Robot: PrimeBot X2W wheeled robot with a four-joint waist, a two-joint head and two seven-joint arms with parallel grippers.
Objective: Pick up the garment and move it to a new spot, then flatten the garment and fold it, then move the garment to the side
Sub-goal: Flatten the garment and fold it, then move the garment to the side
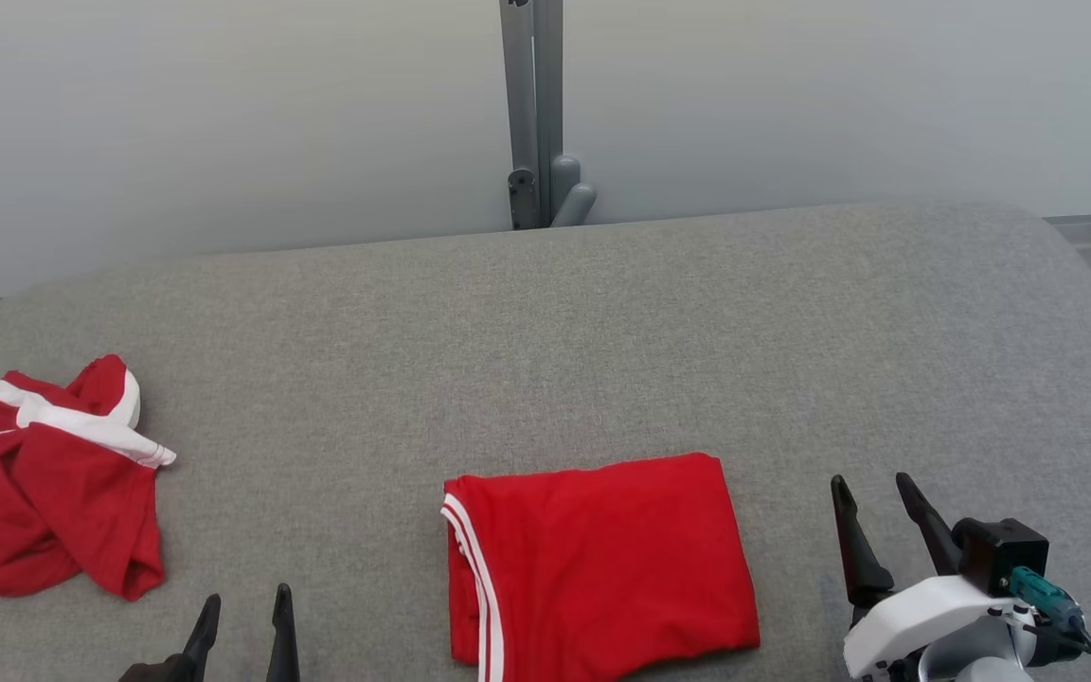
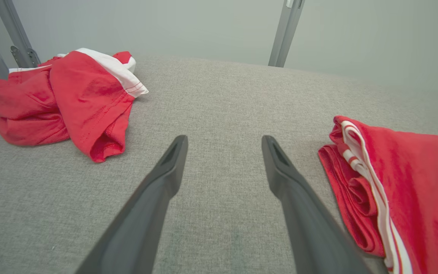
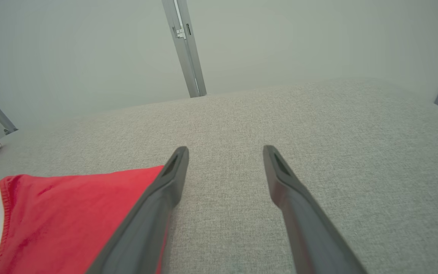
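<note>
- Folded red garment with white stripes (image 1: 602,559): lower centre on grey fabric bench (image 1: 545,332); fold looks done.
- Left pincer (image 1: 248,595), right pincer (image 1: 870,479): spread, empty, flanking it, likely for the sideways move.

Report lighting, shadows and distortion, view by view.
Head view: soft even light, barely a shadow under the folded red garment. Left wrist view: wide-angle stretch, left claw looms, crumpled red garment sharp. Right wrist view: grey surface hazy far off.
</note>
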